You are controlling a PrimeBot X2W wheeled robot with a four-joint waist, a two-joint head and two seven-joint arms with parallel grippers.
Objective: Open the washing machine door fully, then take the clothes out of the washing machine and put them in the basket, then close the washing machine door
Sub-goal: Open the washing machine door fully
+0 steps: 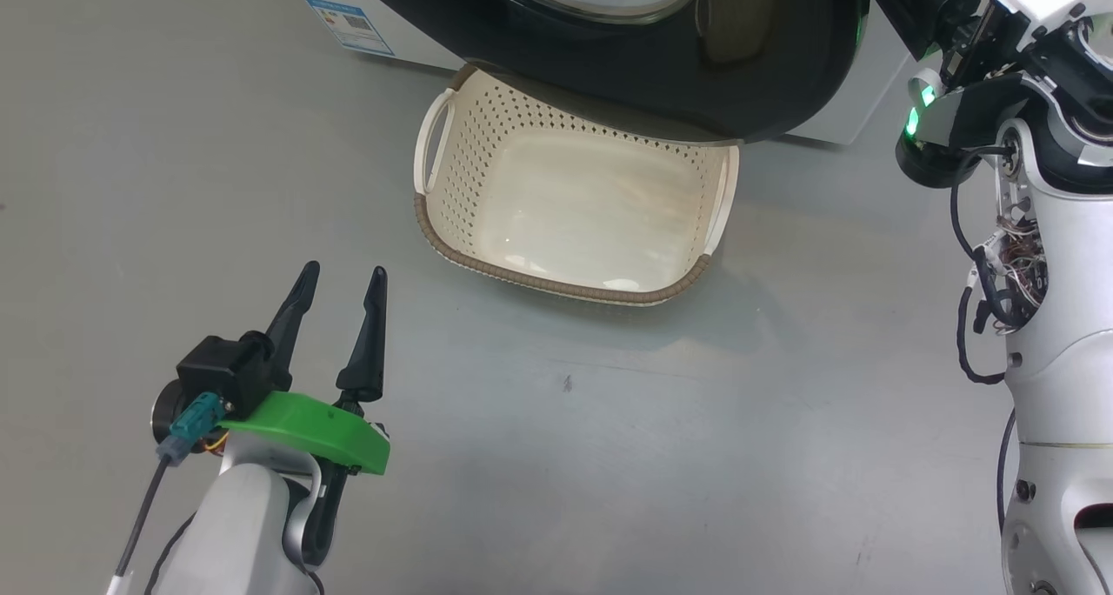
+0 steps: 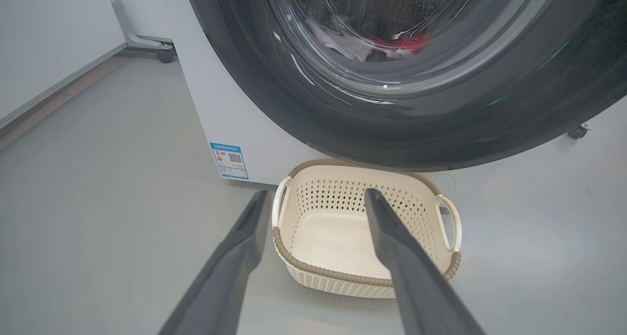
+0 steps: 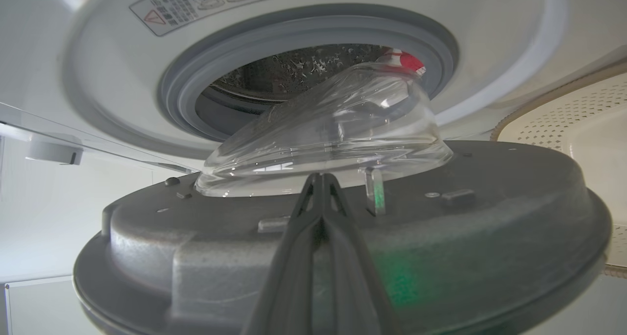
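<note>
**Right tool**: fingers pressed flat together, nothing between them. The tips reach the inner grey face of the washing machine door, at the foot of its glass bowl. You cannot tell from the wrist view whether they touch it or sit just off it. Your tool is on the drum side of the door. The door's face runs away from the tool at a shallow slant, part open and not yet swung wide.

**Past the bowl:** the washing machine, with its grey seal and drum mouth. The clothes are in the drum, with a scrap of red showing.

**Left tool**: fingers spread wide and empty, hanging over the floor on the near side of the basket, well apart from the door. The basket sits empty on the floor, with its far end under the door's black rim.

**Judgement:** the right arm is the nearer one. Your push should carry the door away from the drum mouth. With the fingers lying nearly along the face, they may slide rather than bear on it.
</note>
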